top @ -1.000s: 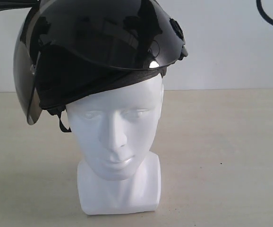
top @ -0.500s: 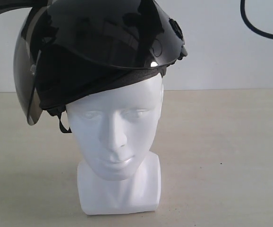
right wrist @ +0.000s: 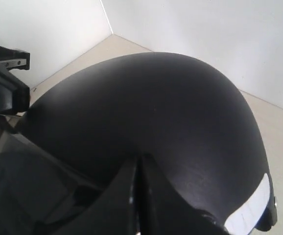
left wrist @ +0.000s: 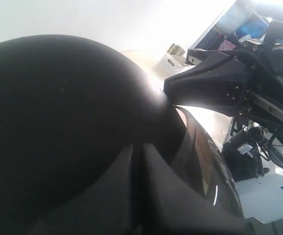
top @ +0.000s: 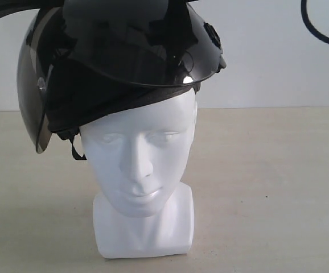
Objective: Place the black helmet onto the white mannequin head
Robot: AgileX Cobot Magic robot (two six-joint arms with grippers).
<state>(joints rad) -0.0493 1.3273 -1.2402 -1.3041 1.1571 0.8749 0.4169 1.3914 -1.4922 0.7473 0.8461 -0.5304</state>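
The black helmet (top: 90, 99) sits tilted on top of the white mannequin head (top: 139, 151), low on the left of the exterior view, with its smoky visor (top: 153, 57) raised above the brow. A chin strap (top: 76, 152) hangs beside the temple. My left gripper (left wrist: 137, 147) is shut, its fingertips together against the matte helmet shell (left wrist: 58, 112). My right gripper (right wrist: 139, 157) is likewise shut, with its tips resting on the shell (right wrist: 161, 103). Nothing shows between either pair of fingers. Neither gripper can be made out clearly in the exterior view.
The head stands on a beige table (top: 267, 182) before a white wall. A black cable (top: 321, 28) loops at the top right. Dark arm parts (top: 5, 7) cross the top left. The other arm (left wrist: 229, 83) shows close by in the left wrist view.
The helmet's left side with the visor edge has dropped slightly. A grey shape has come in behind the visor at the top. The cable has swung sideways.
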